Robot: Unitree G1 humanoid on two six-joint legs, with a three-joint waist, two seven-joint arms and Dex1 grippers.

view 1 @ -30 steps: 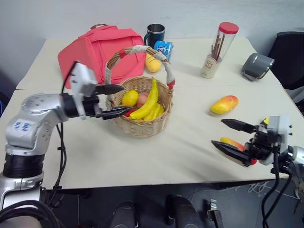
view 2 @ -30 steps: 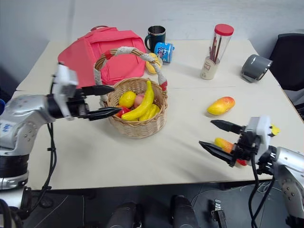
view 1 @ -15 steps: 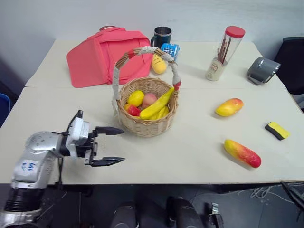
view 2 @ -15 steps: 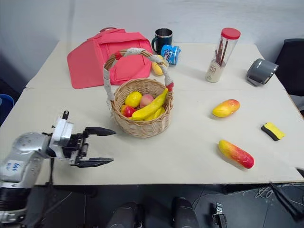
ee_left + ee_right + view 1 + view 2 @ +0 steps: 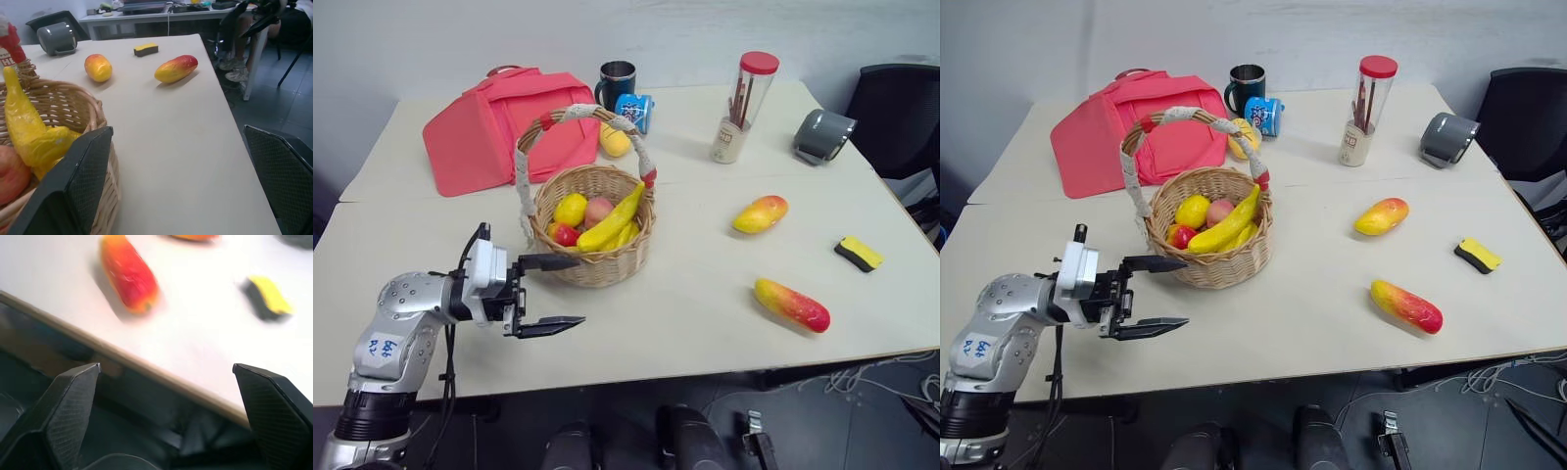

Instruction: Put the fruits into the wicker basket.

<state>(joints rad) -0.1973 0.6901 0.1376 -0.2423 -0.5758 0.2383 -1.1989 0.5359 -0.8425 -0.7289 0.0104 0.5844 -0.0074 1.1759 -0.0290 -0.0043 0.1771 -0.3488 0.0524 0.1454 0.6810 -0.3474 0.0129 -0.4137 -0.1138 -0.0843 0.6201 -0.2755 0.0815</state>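
Since a second ago, the left gripper (image 5: 552, 294) has moved away from the wicker basket (image 5: 595, 266) and slightly down, jaws apart and empty, while the right gripper (image 5: 161, 421), also spread, has pulled back past the table edge. Bananas lie in the basket; two mangoes, one long (image 5: 791, 305) and one rounder (image 5: 760, 213), lie on the pale table, with a white wall behind.

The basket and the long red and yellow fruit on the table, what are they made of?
The basket looks like woven wicker: tan strands cross all around its wall, with a matte finish. The long mango has smooth, glossy skin fading evenly from yellow to red; it could be plastic, but the look alone cannot settle that.
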